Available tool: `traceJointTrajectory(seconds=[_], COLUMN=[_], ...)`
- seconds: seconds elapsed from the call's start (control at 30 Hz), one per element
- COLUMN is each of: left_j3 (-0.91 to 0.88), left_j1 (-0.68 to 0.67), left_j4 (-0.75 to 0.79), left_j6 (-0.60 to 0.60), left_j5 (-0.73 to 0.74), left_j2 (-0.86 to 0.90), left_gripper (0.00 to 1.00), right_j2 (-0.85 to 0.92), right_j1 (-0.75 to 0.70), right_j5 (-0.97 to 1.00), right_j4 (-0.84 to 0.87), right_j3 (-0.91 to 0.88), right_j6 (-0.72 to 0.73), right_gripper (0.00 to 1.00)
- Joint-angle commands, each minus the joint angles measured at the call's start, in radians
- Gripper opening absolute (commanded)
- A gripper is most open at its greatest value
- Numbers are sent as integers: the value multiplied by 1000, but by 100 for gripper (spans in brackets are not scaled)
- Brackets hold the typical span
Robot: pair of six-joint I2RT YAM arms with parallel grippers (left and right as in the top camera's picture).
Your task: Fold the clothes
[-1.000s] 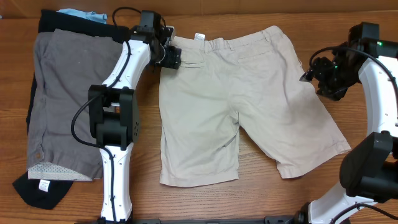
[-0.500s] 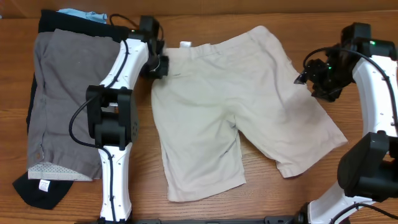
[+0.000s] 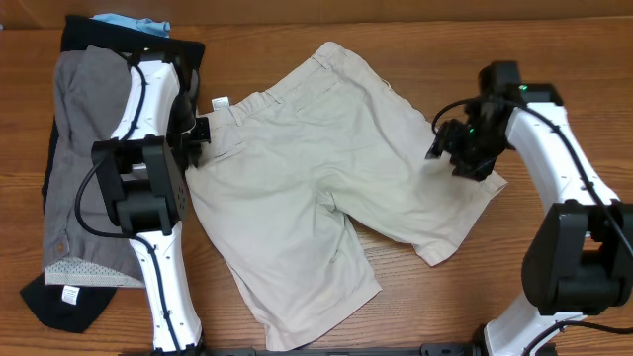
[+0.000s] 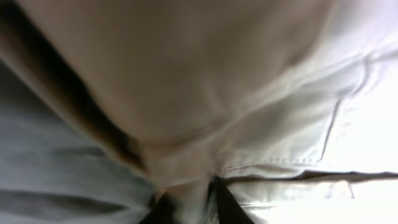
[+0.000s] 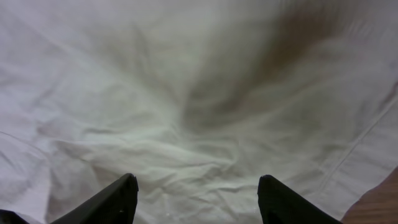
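Wooden table [image 3: 415,307] before you carries the khaki shorts [image 3: 307,188], lying askew at its middle. Your left gripper [image 3: 199,131] is pinched closed on their waistband corner. Your right gripper [image 5: 196,188] hangs over one leg, fingers spread wide, holding nothing.

The table [image 3: 415,40] is brown wood with a clear grain and a faint sheen. The beige shorts [image 3: 316,178] are matt woven cotton, lightly creased. In the right wrist view their cloth is finely wrinkled, with a stitched seam at 4 o'clock. A white fabric label [image 3: 220,101] sits on the waistband. At 9 o'clock on the table, the grey shorts [image 3: 84,148] are matt cloth, with a pale mesh lining [image 3: 84,272] showing at the hem. The black garment [image 3: 59,302] and the light-blue garment [image 3: 129,22] under them are also matt cloth. The left arm [image 3: 168,287] and right arm [image 3: 554,148] have smooth, glossy white plastic shells. The right gripper [image 5: 198,193] has matt black fingers [image 5: 112,202].
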Motion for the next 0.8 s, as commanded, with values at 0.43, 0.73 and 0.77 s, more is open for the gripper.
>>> traceJointTrajectory(seconds=[0.43, 0.73, 0.77], left_j3=[541, 758, 762], left_j1=[-18, -46, -53], left_j4=[-157, -95, -92], left_j6=[61, 63, 63], left_j5=[143, 225, 225], left_j2=[-117, -214, -219], left_gripper=[84, 92, 92], right_j2=[-10, 5, 13], right_j1=[117, 114, 113], right_j5=[73, 249, 257], right_j4=[116, 225, 235], right_j3=[-274, -332, -333], right_j6=[120, 194, 195], right_gripper=[67, 66, 66])
